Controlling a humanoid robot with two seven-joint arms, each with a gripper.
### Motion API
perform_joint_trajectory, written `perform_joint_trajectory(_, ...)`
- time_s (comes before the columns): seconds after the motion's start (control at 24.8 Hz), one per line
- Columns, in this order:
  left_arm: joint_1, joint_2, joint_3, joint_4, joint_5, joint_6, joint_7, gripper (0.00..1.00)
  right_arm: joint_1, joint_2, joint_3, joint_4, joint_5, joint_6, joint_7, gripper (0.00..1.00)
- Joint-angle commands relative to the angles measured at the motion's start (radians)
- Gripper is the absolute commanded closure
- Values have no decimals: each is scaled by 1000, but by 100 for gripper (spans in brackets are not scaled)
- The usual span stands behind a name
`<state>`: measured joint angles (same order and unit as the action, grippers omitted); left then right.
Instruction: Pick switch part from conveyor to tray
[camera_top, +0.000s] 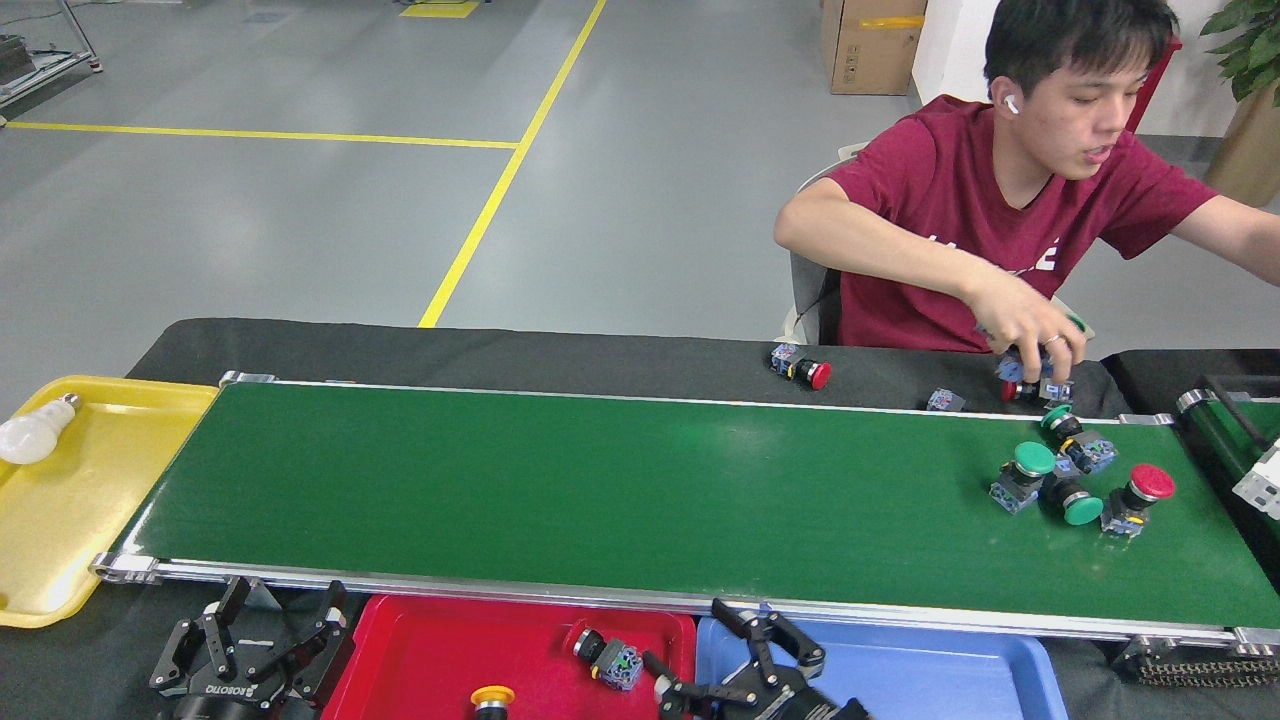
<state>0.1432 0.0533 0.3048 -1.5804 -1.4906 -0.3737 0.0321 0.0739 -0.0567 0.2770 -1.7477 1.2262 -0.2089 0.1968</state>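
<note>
Several switch parts cluster at the right end of the long green conveyor (600, 490): a green-capped one (1020, 475), another green one (1075, 500), a third green one (1072, 438) and a red-capped one (1135, 497). In the red tray (430, 670) lie one switch part (608, 658) and a yellow-capped one (490, 699) at the bottom edge. My right gripper (735, 655) is open over the seam between the red and blue trays, holding nothing. At the bottom left, my left gripper (265, 635) stays open below the conveyor rail.
A person sits behind the belt, a hand (1030, 330) holding switch parts above its far right end. A loose red switch (802, 368) lies on the black cloth. A yellow tray (60, 520) with a bulb (35, 432) is left; a blue tray (930, 680) is right.
</note>
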Motion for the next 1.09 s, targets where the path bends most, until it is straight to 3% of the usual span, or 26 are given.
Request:
perform_joint_trajectory(0.0,-8,10,2,-7,-2,-1,3,0,-8,-2,-99,-18,-1,20,-71,8)
perform_joint_trajectory(0.2,-7,11,2,-10,0,-2,3,0,76,-63,-338,-16,-11,-18,-218,6)
perform_joint_trajectory(0.28,-7,10,2,-10,0,-2,3,0,142,-91,-438,-12,-60,-116,-235,6)
perform_joint_trajectory(0.4,-5,11,2,-9,0,-2,3,0,256,-87,-587,-10,-148,-305,-240,6)
perform_joint_trajectory(0.48,-1,11,2,-9,0,-2,3,0,302,-66,-654,-13,-156,-345,-241,7)
perform_joint_trajectory(0.56,-1,11,2,-7,0,-2,3,0,323,-32,-671,-13,-154,-343,-241,7)
perform_joint_trajectory(0.77,-2,11,2,-6,0,-2,3,0,330,-11,-668,-13,-148,-290,-237,12)
perform_joint_trajectory(0.89,-8,13,2,-6,-2,-4,3,0,290,8,-656,-13,-120,-167,-228,13)
perform_joint_trajectory(1.05,-11,16,2,2,-2,-4,3,0,184,12,-555,17,-36,17,-194,12)
